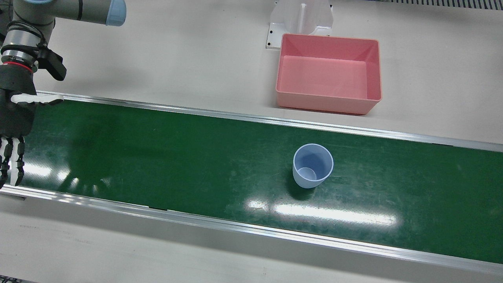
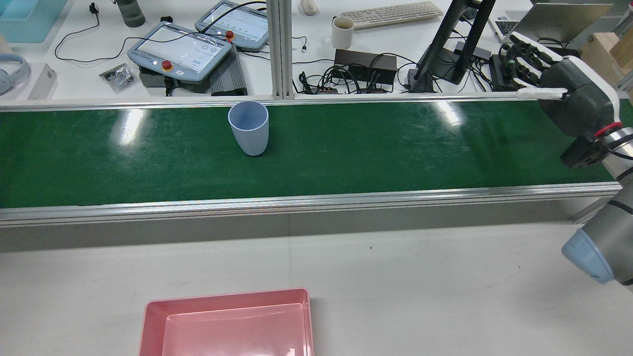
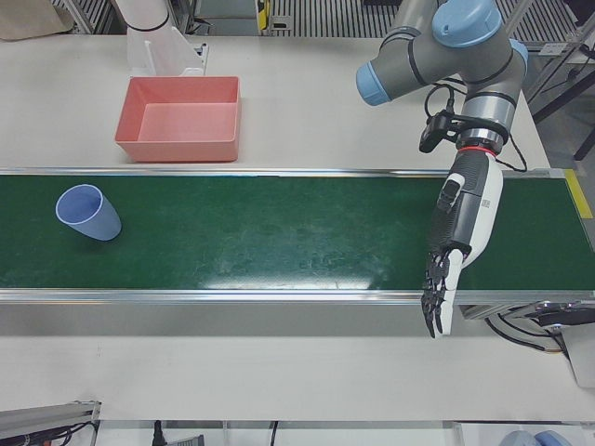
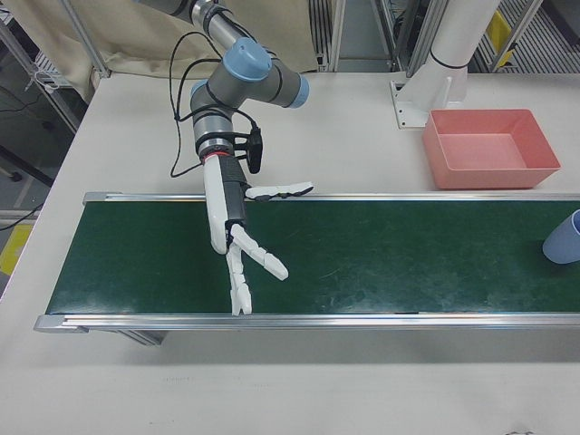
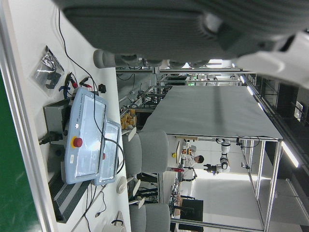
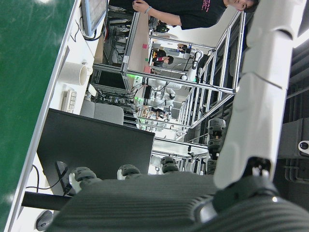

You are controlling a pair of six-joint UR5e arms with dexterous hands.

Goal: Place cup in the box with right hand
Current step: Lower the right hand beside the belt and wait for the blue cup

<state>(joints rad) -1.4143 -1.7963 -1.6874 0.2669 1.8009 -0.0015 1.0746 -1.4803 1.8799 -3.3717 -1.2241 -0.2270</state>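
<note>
My right hand (image 4: 237,237) is far from the blue cup (image 1: 312,165), so I have a long way to go. The cup stands upright on the green belt surface (image 1: 157,157) and looks light. If I bump it, it could tip and roll. The pink box (image 1: 328,74) waits empty on the white table beside the belt. My hand is flat, fingers spread wide, holding nothing, pointing across the belt.
</note>
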